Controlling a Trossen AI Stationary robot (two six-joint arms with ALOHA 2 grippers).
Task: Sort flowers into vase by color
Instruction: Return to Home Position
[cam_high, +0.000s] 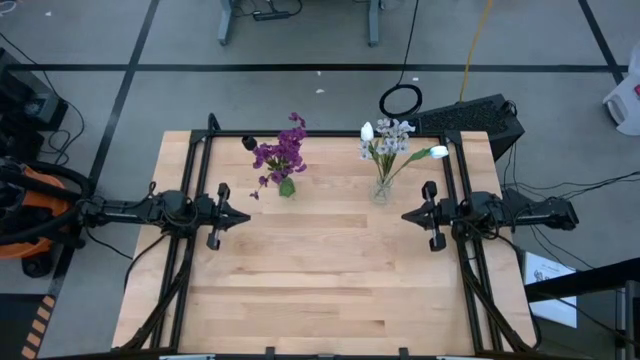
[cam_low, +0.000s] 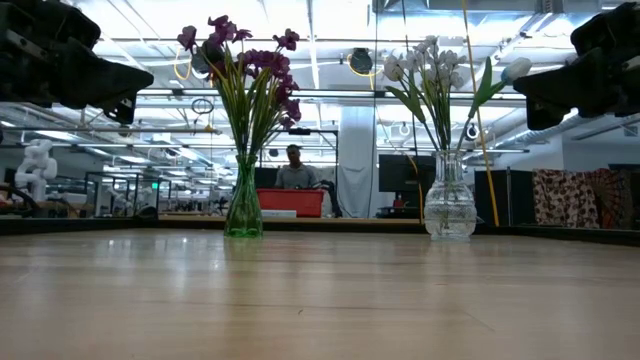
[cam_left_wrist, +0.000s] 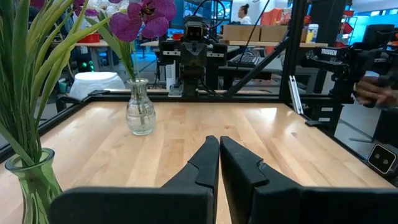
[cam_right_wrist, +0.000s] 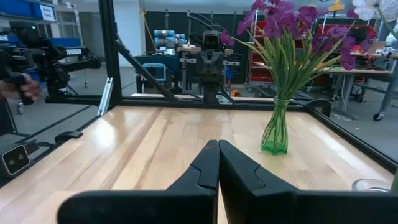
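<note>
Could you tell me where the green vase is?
In the high view, the green vase stands left of the clear vase, far back on the table.

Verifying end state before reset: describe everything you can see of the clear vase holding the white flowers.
The clear vase looks like glass: rounded belly, narrow neck, flared lip. It stands upright on the wooden table, back right, holding white flowers on green stems that fan out; one bud leans far to the right. Only the table and stems touch it. The right gripper, shut, sits close by but apart.
</note>
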